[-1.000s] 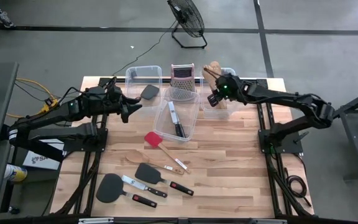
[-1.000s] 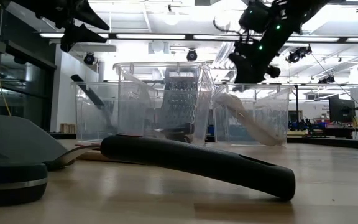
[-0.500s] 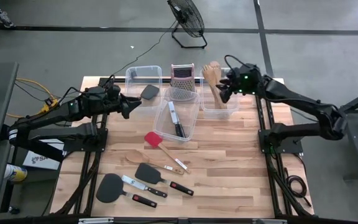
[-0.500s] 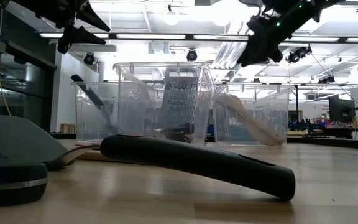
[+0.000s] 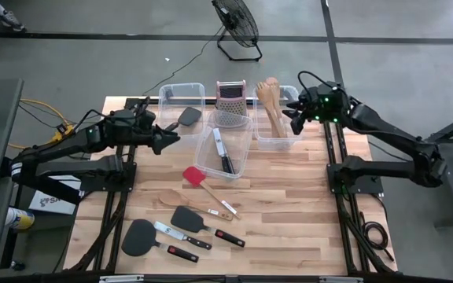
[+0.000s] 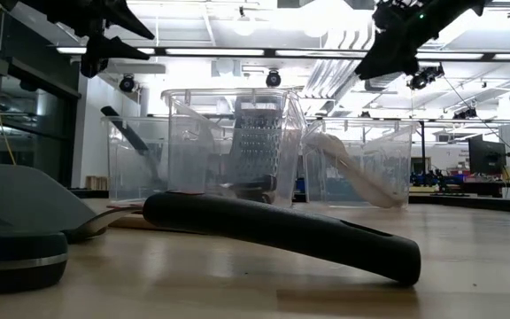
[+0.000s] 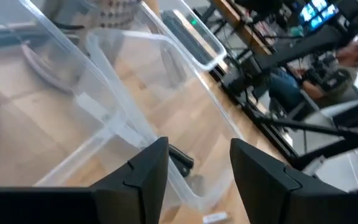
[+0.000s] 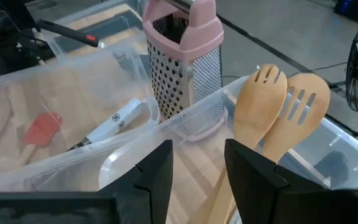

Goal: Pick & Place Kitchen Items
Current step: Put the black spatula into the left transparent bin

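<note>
My right gripper (image 5: 293, 122) hangs open above the right clear bin (image 5: 288, 141), at its right side, with nothing between its fingers (image 8: 197, 146). Two pale wooden forks (image 8: 284, 102) stand slanted in that bin, heads against its far rim. My left gripper (image 5: 167, 137) hovers open and holds nothing (image 7: 197, 149), at the left bin's near left corner. A black spatula (image 5: 189, 116) rests in the left bin and a knife (image 5: 223, 149) in the middle one. On the table lie a red spatula (image 5: 195, 176), a wooden spoon (image 5: 171, 196), black spatulas (image 5: 189, 218) and a knife.
A steel box grater with a pink top (image 5: 230, 102) stands between the bins at the far edge. A black floor fan (image 5: 238, 27) is beyond the table. In the low view a black handle (image 6: 282, 230) lies close in front. Bare wood shows at the table's right half.
My right gripper has risen out from over the right bin and drawn back toward the table's right edge, its fingers as far apart as before. The wooden forks stay leaning in the bin. My left gripper has rolled slightly in place.
</note>
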